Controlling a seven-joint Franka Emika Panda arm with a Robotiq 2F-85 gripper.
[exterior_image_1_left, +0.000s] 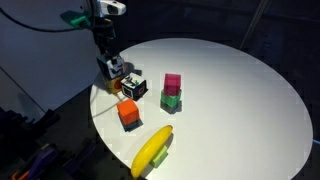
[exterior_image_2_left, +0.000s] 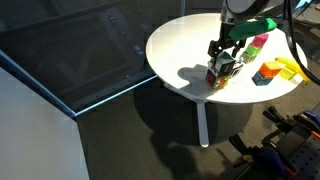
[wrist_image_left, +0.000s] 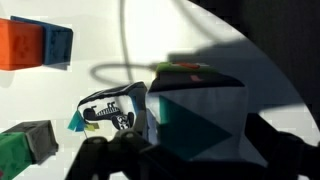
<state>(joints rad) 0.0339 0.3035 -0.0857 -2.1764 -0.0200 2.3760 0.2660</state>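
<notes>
Wrist view looks down past the gripper (wrist_image_left: 185, 152), whose jaws stand apart, one dark shape on either side of a white-and-teal cube (wrist_image_left: 195, 112), with nothing visibly pinching it. That cube sits on an orange-and-yellow cube on the round white tabletop (exterior_image_1_left: 240, 90), near the rim on the arm's side. It seems to bear its own weight there rather than hang from the jaws. In both exterior views the gripper hangs straight down over it, which fits a straddle from above. Its top face is white with a bold teal triangle, and a strip of red and green shows along the top edge. Just beside it lies a black-and-white patterned cube (exterior_image_1_left: 133, 87); whether the two touch I cannot tell. Farther out are an orange block (exterior_image_1_left: 128, 113), a pink block (exterior_image_1_left: 172, 81) stacked on a green block (exterior_image_1_left: 171, 100), and a banana (exterior_image_1_left: 152, 150) near the rim.
</notes>
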